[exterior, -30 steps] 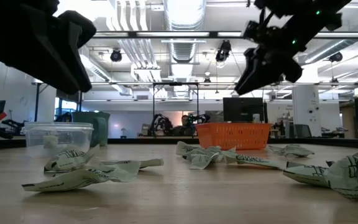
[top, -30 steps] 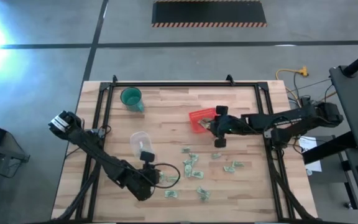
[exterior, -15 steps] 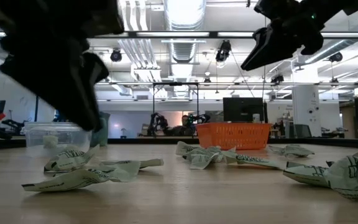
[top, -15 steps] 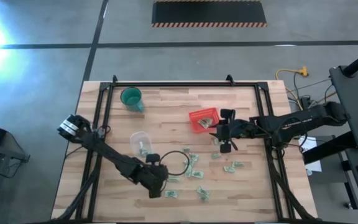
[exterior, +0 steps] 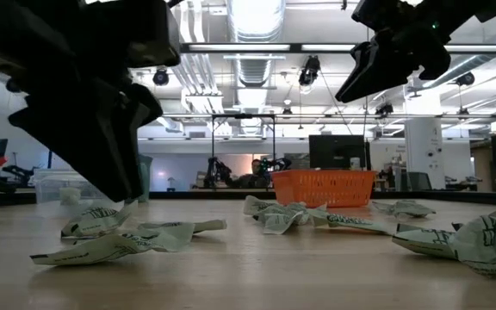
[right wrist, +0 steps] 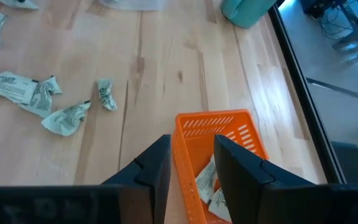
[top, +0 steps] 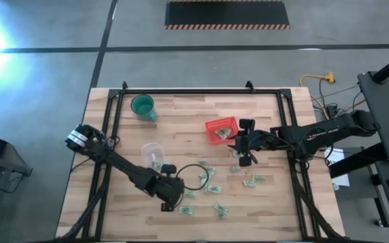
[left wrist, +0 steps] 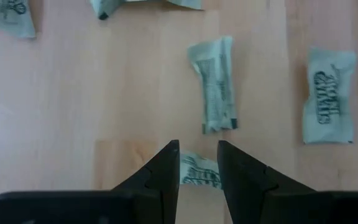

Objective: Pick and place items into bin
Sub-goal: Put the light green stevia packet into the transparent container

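While the right claw (top: 237,144) hangs released beside the small red square plastic basket (top: 220,129) at frame centre, the left claw (left wrist: 198,163), fingers parted, straddles one pale green crumpled wrapper (left wrist: 196,172) lying crosswise directly beneath it on the wooden surface (top: 181,115).

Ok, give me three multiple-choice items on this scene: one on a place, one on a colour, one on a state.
1. Where does the right gripper hang?
A. beside the red basket
B. over the teal cup
C. off the table

2. What colour is the round cup at the table's far left corner?
A. yellow
B. teal
C. black

3. How do the left gripper's fingers stand?
A. clamped on the cup
B. parted over a pale green packet
C. inside the basket

Answers: 1 A, the high view shows it by the basket's edge. 2 B, it looks teal from above. 3 B, the left wrist view shows a gap with the packet under it.
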